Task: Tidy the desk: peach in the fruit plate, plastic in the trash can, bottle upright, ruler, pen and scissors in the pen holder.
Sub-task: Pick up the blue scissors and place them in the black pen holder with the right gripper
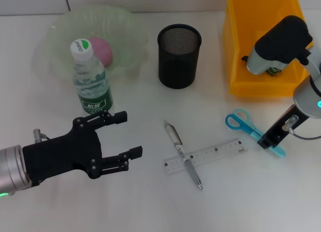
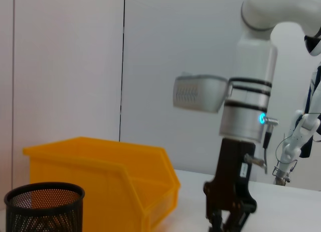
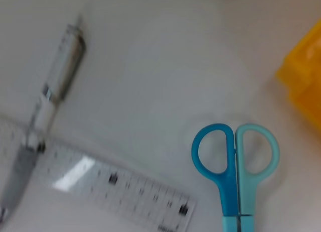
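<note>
White desk (image 1: 150, 207) carries all items. Far left: translucent fruit plate (image 1: 60, 36) resting on the surface. Just near it, a water bottle (image 1: 90, 81) stands upright with its cap on. Far centre: black mesh pen holder (image 1: 179, 56), upright. Far right: yellow bin (image 1: 251, 66). Near centre: clear ruler (image 1: 215, 152) lying flat, pen (image 1: 175, 136) lying across its left part. Right of the ruler: blue scissors (image 1: 239, 122), closed, lying flat, handles pointing far-left.
</note>
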`<state>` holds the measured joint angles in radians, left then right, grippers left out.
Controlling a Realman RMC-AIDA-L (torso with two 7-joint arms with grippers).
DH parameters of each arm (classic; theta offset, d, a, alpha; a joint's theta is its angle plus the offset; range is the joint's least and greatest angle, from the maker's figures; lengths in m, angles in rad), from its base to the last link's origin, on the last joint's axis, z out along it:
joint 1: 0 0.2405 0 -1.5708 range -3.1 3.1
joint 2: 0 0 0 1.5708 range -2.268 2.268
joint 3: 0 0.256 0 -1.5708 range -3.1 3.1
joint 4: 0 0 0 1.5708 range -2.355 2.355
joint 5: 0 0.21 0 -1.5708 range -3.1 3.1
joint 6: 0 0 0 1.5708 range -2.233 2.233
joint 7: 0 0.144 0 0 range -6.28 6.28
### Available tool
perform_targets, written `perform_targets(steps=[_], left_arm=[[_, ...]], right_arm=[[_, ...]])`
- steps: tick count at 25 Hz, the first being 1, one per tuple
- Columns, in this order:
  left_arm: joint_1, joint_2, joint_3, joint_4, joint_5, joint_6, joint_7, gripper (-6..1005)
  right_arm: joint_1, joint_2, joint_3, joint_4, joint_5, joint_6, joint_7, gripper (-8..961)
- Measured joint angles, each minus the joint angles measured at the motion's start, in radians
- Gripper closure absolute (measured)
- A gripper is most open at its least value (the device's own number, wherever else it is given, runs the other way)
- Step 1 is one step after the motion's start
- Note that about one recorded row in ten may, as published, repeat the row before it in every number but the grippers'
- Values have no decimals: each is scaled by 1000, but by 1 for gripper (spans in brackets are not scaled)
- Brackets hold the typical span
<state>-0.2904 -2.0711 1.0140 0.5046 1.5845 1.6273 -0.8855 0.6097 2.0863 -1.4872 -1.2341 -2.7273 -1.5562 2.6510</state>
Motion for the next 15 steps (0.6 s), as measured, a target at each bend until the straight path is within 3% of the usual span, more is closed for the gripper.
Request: perform_targets(steps=[2,3,5,7,8,10,11,12,15], left_arm=[[0,0,0,0,0,0,0,187],[0,0,0,0,0,0,0,187],[-1,0,0,0,0,0,-1,187],[-5,0,0,0,0,4,-4,188],[-5,0,0,0,0,4,-4,188],[-6,0,0,0,0,5,-5,188],[-8,0,0,-11,0,4,0,188],[-9,0,0,-13,0,4,0,188],[-9,1,1,-15,0,10,-2,188]], right_arm=[[-43,-1,31,-165,10,-38,1,761],[-43,-1,31,-165,10,-38,1,761],[-79,-1,88,-312,38,-52,1,761],[-148,-2,200,-491,189,6,-19,761],[-148,-2,200,-491,189,6,-19,761],[-206,-3,254,-538,360,112,-84,761],[-245,-4,277,-542,477,187,-137,761],[-288,-6,292,-489,692,300,-235,761],[-292,-7,307,-435,804,338,-301,761]])
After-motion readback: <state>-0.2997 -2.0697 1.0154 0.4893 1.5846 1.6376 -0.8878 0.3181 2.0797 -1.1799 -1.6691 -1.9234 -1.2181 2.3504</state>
